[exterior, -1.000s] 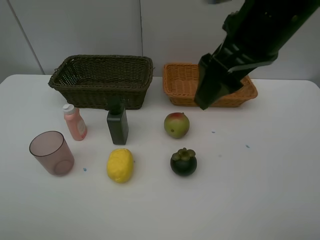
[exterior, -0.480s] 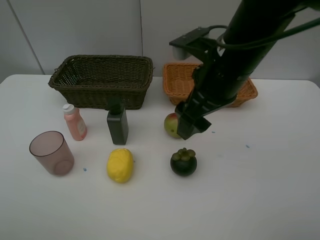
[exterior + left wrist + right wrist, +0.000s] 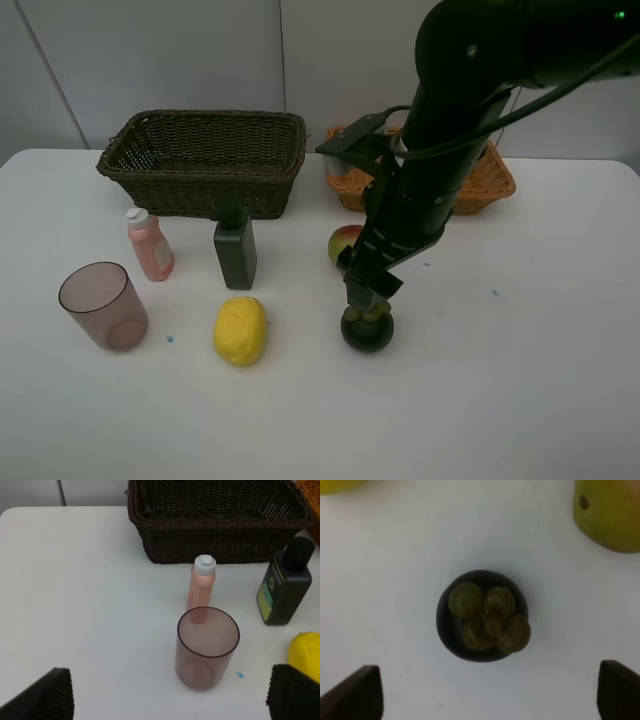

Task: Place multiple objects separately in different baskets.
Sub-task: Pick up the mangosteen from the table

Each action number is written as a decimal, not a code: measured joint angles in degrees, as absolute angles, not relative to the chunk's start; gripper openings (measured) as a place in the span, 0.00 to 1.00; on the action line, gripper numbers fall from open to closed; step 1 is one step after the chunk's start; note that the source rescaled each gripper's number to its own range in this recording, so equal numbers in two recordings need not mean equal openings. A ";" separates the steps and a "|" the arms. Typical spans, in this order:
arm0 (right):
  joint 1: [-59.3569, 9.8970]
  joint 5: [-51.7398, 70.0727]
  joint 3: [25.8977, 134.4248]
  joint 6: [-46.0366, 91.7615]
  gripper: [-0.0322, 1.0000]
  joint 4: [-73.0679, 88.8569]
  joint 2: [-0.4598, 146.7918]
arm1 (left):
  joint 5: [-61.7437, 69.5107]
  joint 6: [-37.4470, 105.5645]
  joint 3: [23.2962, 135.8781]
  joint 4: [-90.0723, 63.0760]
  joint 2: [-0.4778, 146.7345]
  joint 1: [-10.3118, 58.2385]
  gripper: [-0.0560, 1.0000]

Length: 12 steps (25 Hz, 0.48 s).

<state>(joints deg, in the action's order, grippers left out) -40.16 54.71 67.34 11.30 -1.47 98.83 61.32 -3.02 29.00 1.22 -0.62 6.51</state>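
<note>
The white worktop (image 3: 500,380) carries a dark basket (image 3: 205,160) and an orange basket (image 3: 495,185) at the rear. A pink bottle (image 3: 150,246), green bottle (image 3: 235,252), cup (image 3: 103,306), lemon (image 3: 240,330), apple (image 3: 340,245) and mangosteen (image 3: 367,332) stand in front.

A white table (image 3: 540,390) bears small blue specks (image 3: 494,293) before a pale grey wall (image 3: 150,60).

Black right arm's gripper (image 3: 362,298) hangs right over dark round mangosteen (image 3: 368,332). Red-green apple (image 3: 342,242) behind, partly hidden by arm. To left: yellow lemon (image 3: 240,330), dark green bottle (image 3: 235,250), pink bottle (image 3: 150,246), tinted plastic cup (image 3: 103,305). At back: deep dark brown wicker basket (image 3: 205,150), orange wicker basket (image 3: 492,182).
</note>
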 joint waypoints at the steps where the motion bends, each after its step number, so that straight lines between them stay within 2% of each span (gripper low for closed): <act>1: -40.21 54.30 66.94 11.35 0.91 -1.40 98.88 | 61.32 -3.02 29.00 1.22 -0.62 6.51 1.00; 12: -41.59 45.72 59.98 11.55 0.91 0.90 98.92 | 61.32 -3.02 29.00 1.22 -0.62 6.51 1.00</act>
<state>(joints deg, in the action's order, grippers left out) -41.59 45.72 59.98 11.55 0.90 98.92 61.32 -3.02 29.00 1.22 -0.62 6.51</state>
